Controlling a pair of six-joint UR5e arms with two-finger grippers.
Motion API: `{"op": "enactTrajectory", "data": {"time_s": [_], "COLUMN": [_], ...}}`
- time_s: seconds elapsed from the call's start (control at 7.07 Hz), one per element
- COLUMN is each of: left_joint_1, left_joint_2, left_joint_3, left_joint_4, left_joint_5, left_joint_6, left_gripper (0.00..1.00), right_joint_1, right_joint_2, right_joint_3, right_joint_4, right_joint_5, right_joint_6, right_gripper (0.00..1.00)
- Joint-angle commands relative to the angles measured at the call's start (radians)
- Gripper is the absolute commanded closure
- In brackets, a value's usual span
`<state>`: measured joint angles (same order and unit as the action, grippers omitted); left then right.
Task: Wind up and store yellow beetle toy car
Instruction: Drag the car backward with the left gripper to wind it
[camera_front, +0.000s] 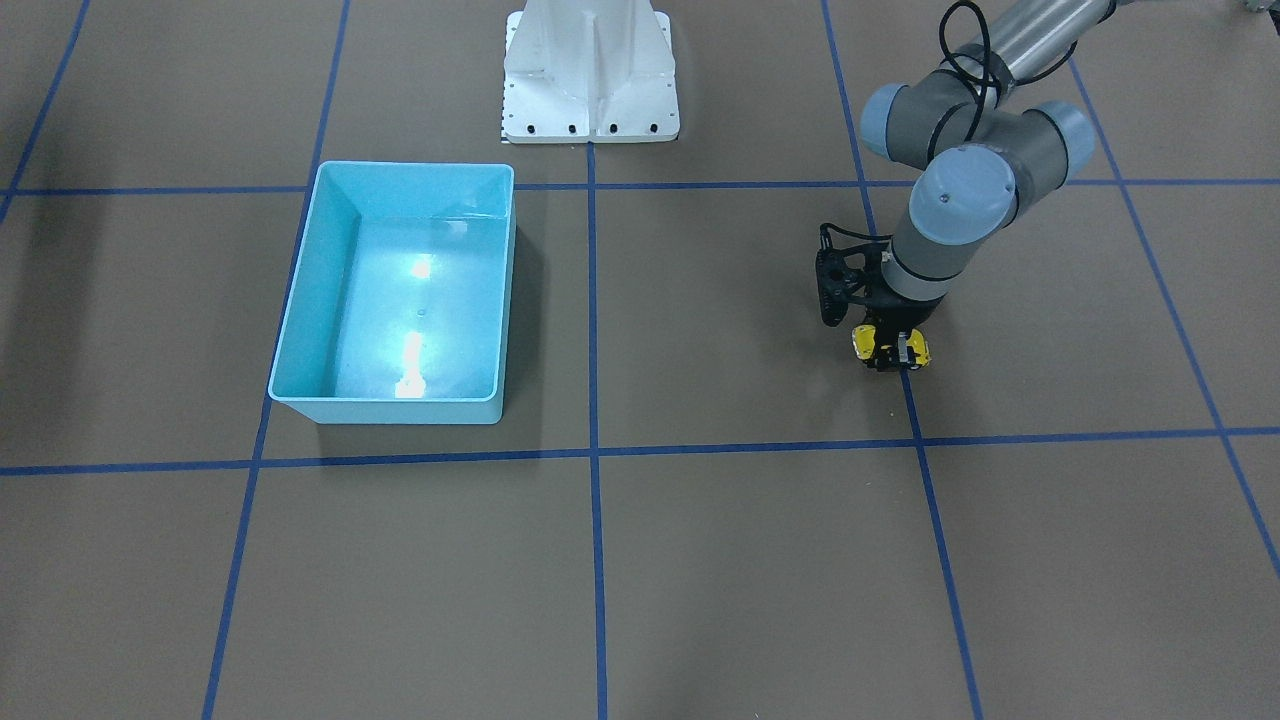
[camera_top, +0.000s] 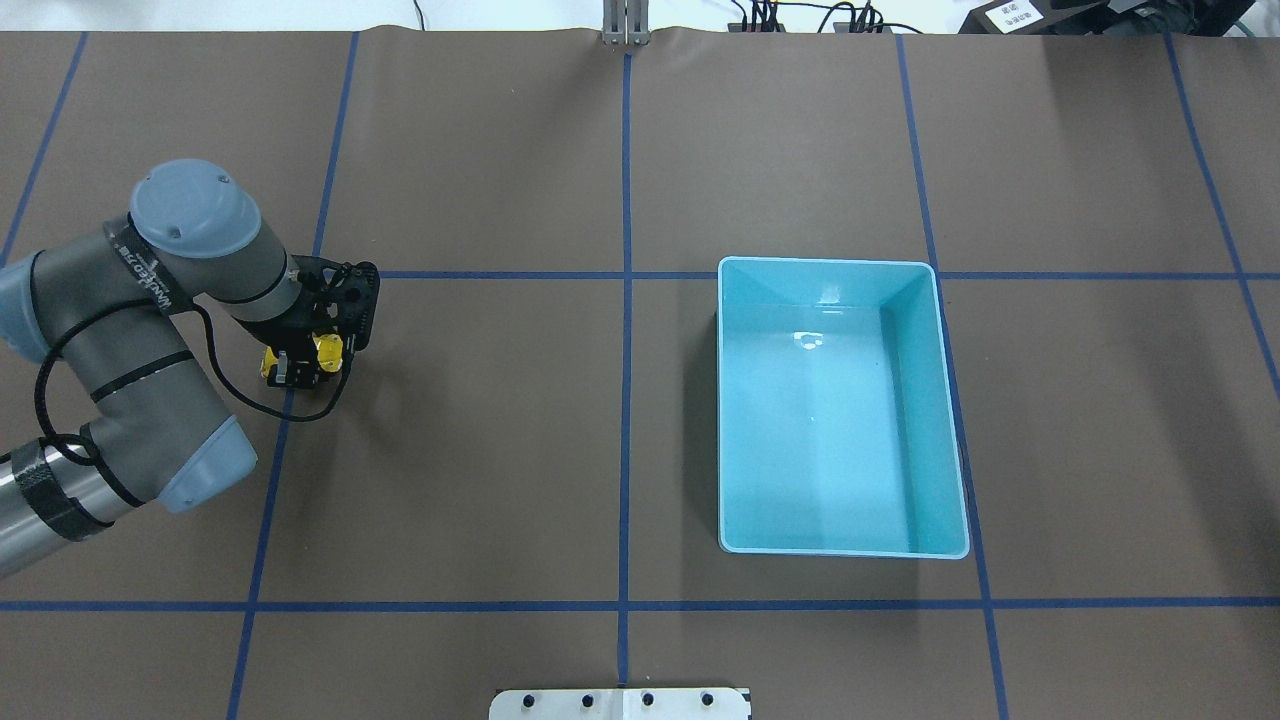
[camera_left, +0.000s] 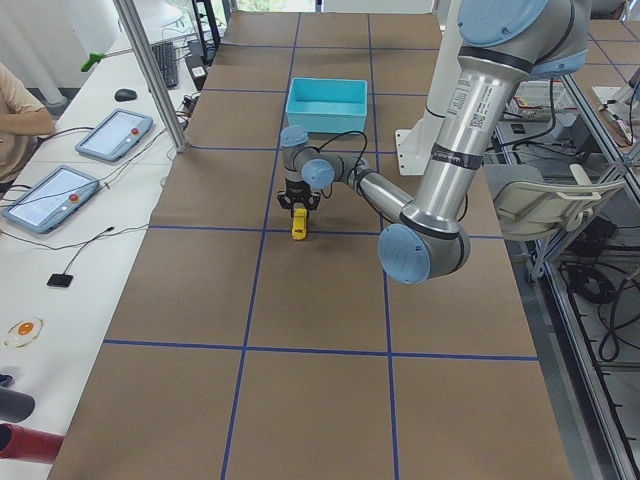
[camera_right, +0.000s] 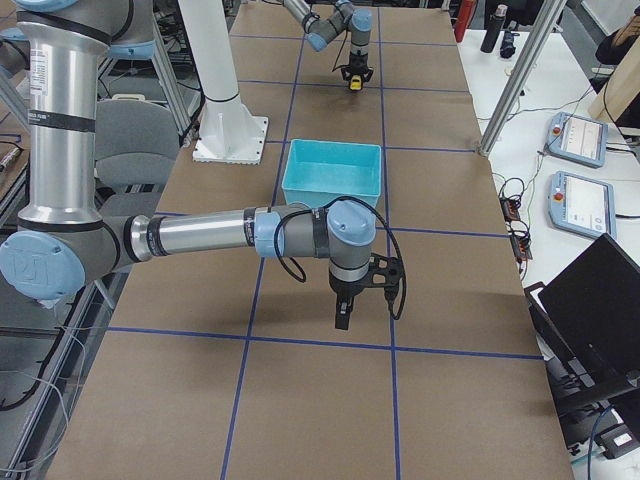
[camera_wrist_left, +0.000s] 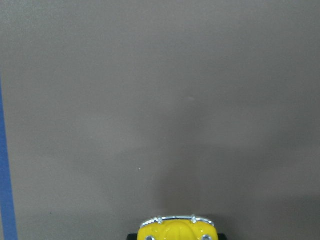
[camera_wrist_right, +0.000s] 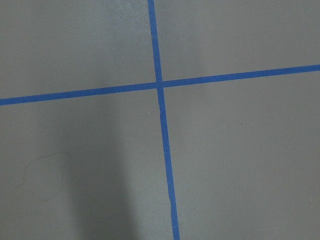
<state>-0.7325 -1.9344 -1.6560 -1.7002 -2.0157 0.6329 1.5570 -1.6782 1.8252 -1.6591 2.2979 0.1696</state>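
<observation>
The yellow beetle toy car (camera_front: 866, 342) sits low on the left half of the table (camera_top: 480, 450), on or just above the brown cover; which of the two cannot be told. It is right at a blue tape line (camera_top: 265, 520) that runs from near to far. In the left wrist view only its rounded end and chrome bumper show at the bottom edge, with bare brown cover beyond.

The left gripper (camera_front: 890, 352) points straight down over the car, its black fingers clamped across the car's middle so that yellow shows on either side of them. The left arm reaches in from the left edge of the overhead view, a black cable looping beside the wrist.

The turquoise bin (camera_top: 722, 400) stands on the right half of the table, well apart from the car, its open top facing up.

The right gripper (camera_right: 343, 315) hangs pointing down at the near right end of the table, beyond the bin from the car. Whether its fingers are apart or together cannot be told. Its wrist camera looks down on two tape lines crossing.
</observation>
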Motion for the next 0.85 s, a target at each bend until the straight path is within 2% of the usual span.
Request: {"op": "enactTrajectory", "data": {"time_s": [0.0, 0.71], "left_joint_1": [-0.001, -0.002], "left_joint_2": [0.014, 0.072], "left_joint_3": [-0.001, -0.004], "left_joint_4": [-0.018, -0.087], "left_joint_5": [0.000, -0.002], "left_joint_6": [0.001, 0.007], "left_gripper": [1.00, 1.00], "right_joint_1": [0.000, 0.000], "right_joint_2": [0.006, 0.018], "right_joint_3": [-0.013, -0.034], "right_joint_4": [0.001, 0.002], "right_joint_5": [-0.003, 0.000], "right_joint_6": [0.001, -0.002], "right_gripper": [0.00, 0.00]}}
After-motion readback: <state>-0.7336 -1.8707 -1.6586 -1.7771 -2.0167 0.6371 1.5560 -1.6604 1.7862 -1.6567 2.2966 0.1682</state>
